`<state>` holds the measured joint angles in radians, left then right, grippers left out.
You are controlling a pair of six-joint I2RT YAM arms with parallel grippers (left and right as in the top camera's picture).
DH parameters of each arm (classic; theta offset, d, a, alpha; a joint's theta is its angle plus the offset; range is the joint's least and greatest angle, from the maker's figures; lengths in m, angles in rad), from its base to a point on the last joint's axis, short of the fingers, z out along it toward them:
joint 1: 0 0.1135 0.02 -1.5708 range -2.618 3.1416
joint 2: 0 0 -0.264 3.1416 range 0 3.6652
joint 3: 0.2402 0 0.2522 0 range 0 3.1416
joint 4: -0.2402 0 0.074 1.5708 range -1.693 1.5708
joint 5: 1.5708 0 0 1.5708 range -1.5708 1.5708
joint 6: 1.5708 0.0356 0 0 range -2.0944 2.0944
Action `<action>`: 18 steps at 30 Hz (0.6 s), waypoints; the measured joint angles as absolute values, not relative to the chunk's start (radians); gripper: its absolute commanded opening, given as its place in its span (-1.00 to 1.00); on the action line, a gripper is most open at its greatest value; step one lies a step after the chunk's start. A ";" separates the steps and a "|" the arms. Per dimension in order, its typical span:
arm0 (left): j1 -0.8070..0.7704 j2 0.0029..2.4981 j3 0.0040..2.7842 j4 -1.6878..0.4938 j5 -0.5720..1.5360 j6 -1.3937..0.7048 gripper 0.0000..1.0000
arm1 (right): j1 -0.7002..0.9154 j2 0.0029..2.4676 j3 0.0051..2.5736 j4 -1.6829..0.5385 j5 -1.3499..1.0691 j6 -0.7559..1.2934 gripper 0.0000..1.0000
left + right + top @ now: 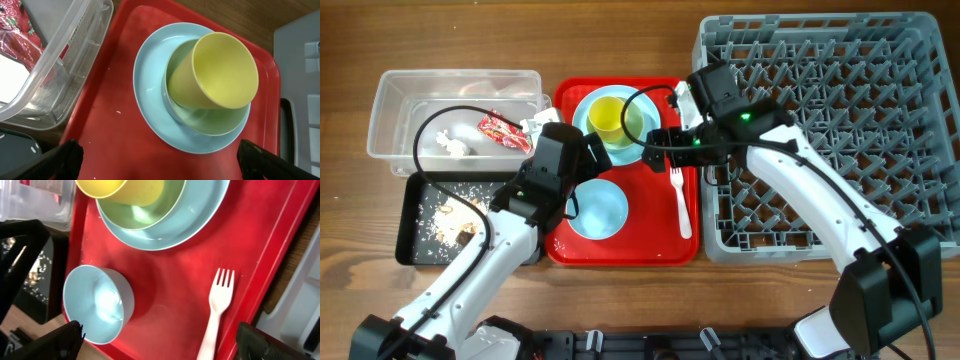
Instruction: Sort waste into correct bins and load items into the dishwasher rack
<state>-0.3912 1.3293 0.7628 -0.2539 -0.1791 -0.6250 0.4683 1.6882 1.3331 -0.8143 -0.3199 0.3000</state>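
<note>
We note yellow cup (215, 70) tilted inside pale green bowl (210, 122), at 12 o'clock from left gripper (160, 152): spread wide, empty, likely lined up for pickup. Right gripper (160, 332) likewise wide, empty.

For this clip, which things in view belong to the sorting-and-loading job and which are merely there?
Job: red snack wrapper, tissue bits, food scraps, clear tub, black tray, light blue plate, pale green bowl, yellow cup, small blue bowl, white fork, dishwasher rack.
Just there: red tray, wooden table.
</note>
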 measured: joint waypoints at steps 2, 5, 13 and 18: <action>-0.391 1.329 0.763 -0.254 -0.179 -0.625 1.00 | 0.468 1.688 1.333 -0.814 -0.308 0.303 0.99; -0.391 1.329 0.763 -0.254 -0.179 -0.625 1.00 | 0.468 1.688 1.333 -0.810 -0.297 0.308 1.00; -0.391 1.329 0.763 -0.254 -0.179 -0.625 1.00 | 0.468 1.688 1.333 -0.799 -0.286 0.310 0.99; -0.391 1.329 0.763 -0.254 -0.179 -0.625 1.00 | 0.468 1.688 1.333 -0.799 -0.286 0.310 0.99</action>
